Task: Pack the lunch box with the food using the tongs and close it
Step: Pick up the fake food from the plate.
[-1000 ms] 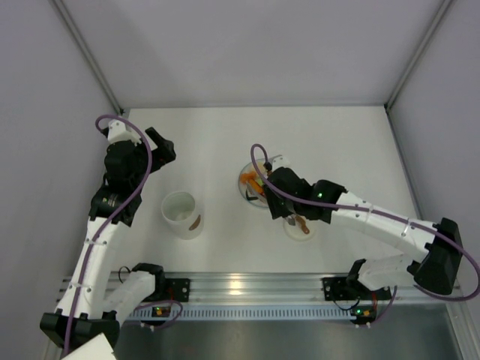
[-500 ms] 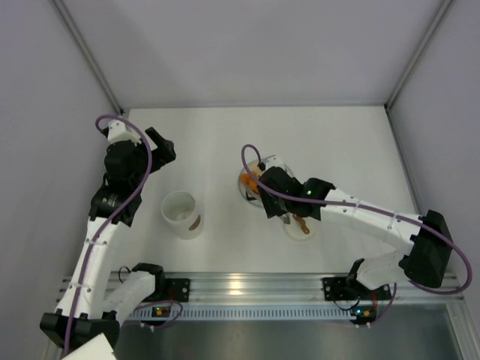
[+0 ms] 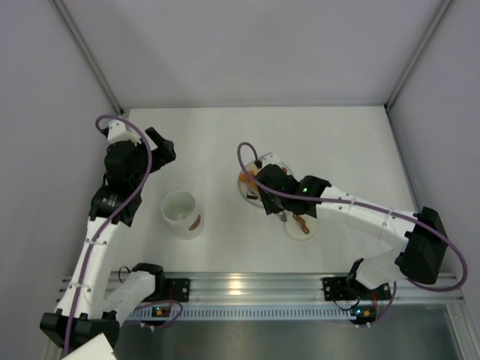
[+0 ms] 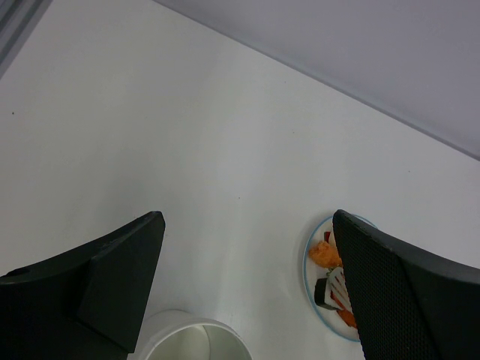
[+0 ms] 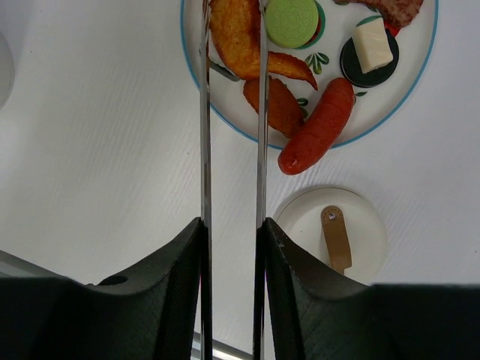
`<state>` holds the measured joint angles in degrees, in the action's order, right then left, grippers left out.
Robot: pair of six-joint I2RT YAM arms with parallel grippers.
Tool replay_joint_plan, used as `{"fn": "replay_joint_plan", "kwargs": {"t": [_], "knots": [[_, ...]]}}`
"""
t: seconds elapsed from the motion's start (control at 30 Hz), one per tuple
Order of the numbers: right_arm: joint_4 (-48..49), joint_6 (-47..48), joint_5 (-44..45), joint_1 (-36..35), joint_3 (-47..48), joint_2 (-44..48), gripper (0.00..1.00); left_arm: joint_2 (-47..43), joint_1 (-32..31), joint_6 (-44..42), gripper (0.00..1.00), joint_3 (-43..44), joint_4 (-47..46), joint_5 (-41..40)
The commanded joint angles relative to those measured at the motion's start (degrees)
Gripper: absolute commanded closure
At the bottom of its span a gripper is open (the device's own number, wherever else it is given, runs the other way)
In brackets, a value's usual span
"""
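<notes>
The white surface (image 3: pixel 337 142) carries everything. The right arm (image 3: pixel 360 214) has swung a little to the left since a second ago, its elbow drawn in from the right edge and its wrist now over the left half of the plate (image 5: pixel 420 71). The left arm (image 3: pixel 105 217) has not moved, and the left claw (image 4: pixel 247 285) hangs with its fingers wide apart above bare surface, clamped on nothing. The lunch box (image 3: pixel 181 214) stands upright and uncovered where it stood before, between the two arms and well apart from the plate on its right. Its round white lid (image 5: pixel 360 225), with a brown tab, lies flat just beside the plate's near rim. The right claw (image 5: pixel 231 232) is clamped on the tongs (image 5: pixel 261 150), whose two thin blades run close and parallel out over the plate's left rim. The food (image 5: pixel 373 45) lies on the plate: a red sausage (image 5: pixel 315 127) hangs over the near rim, and the blades flank an orange fried piece (image 5: pixel 234 34), though whether they pinch it cannot be told
</notes>
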<state>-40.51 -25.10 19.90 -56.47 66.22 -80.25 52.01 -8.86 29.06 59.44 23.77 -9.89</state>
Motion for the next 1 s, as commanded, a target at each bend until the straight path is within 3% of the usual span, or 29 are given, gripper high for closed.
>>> {"fn": "replay_joint_plan", "kwargs": {"t": [0.0, 0.53, 0.97], "knots": [[2.8, 0.5, 1.7, -0.1, 3.1, 1.1, 0.71, -0.5, 0.5, 0.4, 0.01, 1.0, -0.8, 0.1], [-2.8, 1.4, 4.4, 0.4, 5.9, 7.6, 0.79, -0.5, 0.5, 0.4, 0.01, 0.9, -1.0, 0.2], [-3.3, 2.1, -6.3, -1.5, 17.9, 6.5, 0.81, -0.1, 0.5, 0.5, 0.01, 1.1, -0.6, -0.7]]}}
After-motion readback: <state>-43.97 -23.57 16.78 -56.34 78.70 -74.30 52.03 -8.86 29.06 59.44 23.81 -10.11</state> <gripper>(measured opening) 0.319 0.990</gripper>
